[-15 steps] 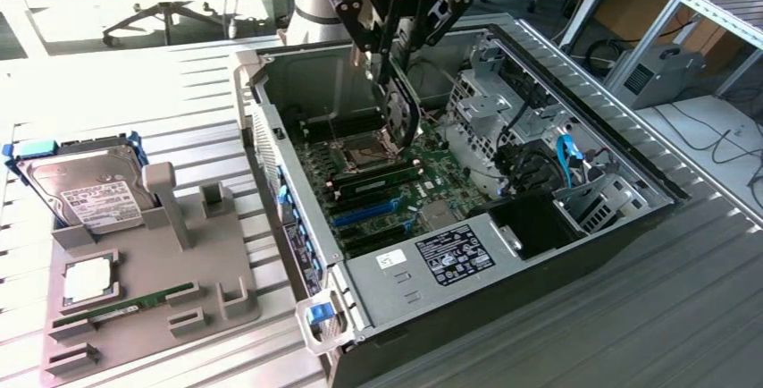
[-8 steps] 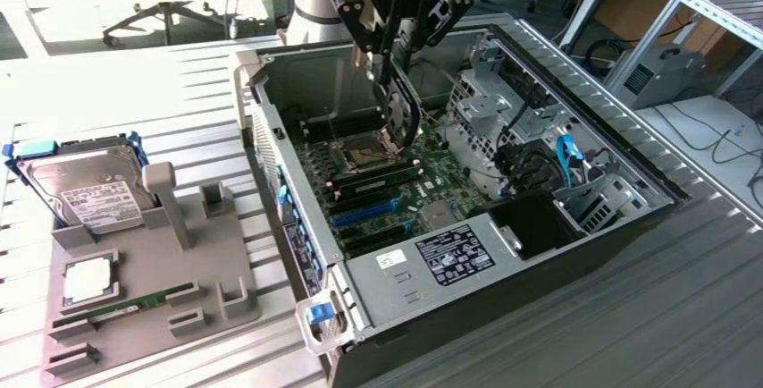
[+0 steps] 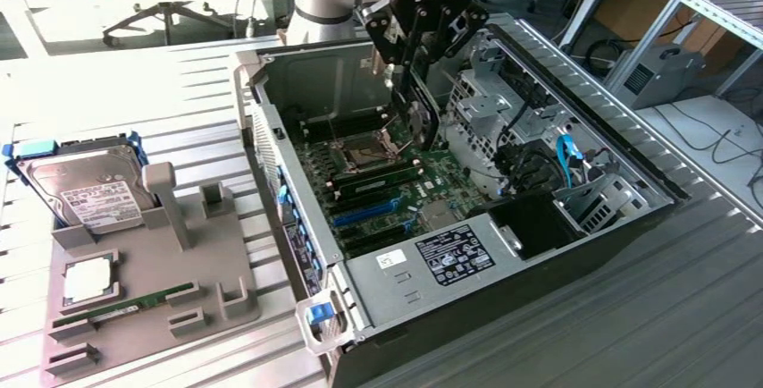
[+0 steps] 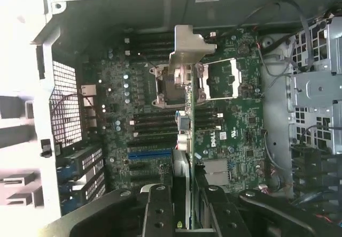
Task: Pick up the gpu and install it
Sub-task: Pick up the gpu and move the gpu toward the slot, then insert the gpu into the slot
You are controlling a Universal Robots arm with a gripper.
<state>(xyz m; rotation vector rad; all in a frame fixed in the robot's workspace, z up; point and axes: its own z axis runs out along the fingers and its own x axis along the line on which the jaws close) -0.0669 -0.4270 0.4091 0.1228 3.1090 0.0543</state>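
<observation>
Ribbed grey table (image 3: pixel 667 316), end effector (image 4: pixel 184 197) clamping gpu (image 4: pixel 189 55) above motherboard (image 4: pixel 235 124), hard drive (image 3: pixel 96 193) at exterior view's left.

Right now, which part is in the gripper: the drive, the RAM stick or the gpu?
The gpu: it hangs edge-on in the gripper over the motherboard. The drive and RAM stick sit on the grey tray beside the case.

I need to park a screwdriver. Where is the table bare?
Bare slatted table lies on the exterior view's right of the computer case, and beyond the hard drive on the grey holder. Crowded: the holder, and inside the case, where the gripper holds the gpu.
</observation>
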